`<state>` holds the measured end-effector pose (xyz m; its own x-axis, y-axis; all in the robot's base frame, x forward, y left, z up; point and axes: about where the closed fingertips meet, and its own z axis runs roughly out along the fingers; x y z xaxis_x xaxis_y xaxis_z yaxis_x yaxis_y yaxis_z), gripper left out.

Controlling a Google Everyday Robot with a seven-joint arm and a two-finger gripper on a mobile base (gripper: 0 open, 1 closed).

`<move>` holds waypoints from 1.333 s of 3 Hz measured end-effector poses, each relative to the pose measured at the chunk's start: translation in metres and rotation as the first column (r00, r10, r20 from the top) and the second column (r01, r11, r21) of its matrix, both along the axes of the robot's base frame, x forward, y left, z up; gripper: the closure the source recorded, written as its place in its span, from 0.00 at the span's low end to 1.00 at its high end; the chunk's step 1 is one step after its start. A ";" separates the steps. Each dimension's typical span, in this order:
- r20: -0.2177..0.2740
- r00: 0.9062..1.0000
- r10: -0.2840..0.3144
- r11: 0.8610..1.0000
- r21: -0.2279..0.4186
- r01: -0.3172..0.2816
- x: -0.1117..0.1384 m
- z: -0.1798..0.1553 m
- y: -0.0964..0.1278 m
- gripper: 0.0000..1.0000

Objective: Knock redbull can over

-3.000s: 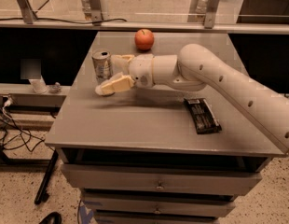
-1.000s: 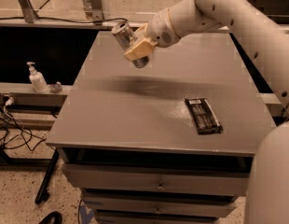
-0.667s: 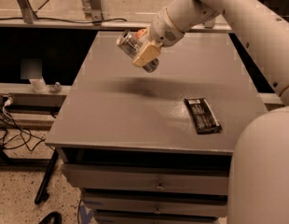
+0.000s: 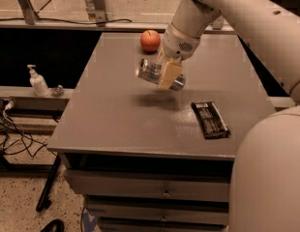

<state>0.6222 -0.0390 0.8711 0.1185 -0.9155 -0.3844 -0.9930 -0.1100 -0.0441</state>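
The redbull can [image 4: 151, 72] is a slim silver can lying nearly on its side in the air above the middle of the grey table [image 4: 116, 120], its top toward the left. My gripper [image 4: 168, 75] hangs down from the white arm and is shut on the can, one tan finger across its front. The can casts a shadow on the table below it.
A red apple [image 4: 150, 40] stands at the far middle of the table. A flat dark snack-bar wrapper [image 4: 210, 119] lies near the right front. A soap dispenser [image 4: 37, 80] stands on a ledge to the left. The arm's white body fills the right side.
The gripper has carried the can from the far left of the table toward the middle. The can has tipped closer to horizontal. The apple is back in view behind it.
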 end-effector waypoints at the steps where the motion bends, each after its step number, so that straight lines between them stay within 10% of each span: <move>1: -0.008 1.000 0.013 0.996 -0.084 -0.013 -0.012 -0.006 -0.014 1.00; 2: 0.023 1.000 -0.003 0.993 -0.120 0.006 -0.013 -0.013 -0.017 1.00; 4: 0.103 0.991 -0.088 0.993 -0.069 0.096 0.002 -0.026 0.004 0.61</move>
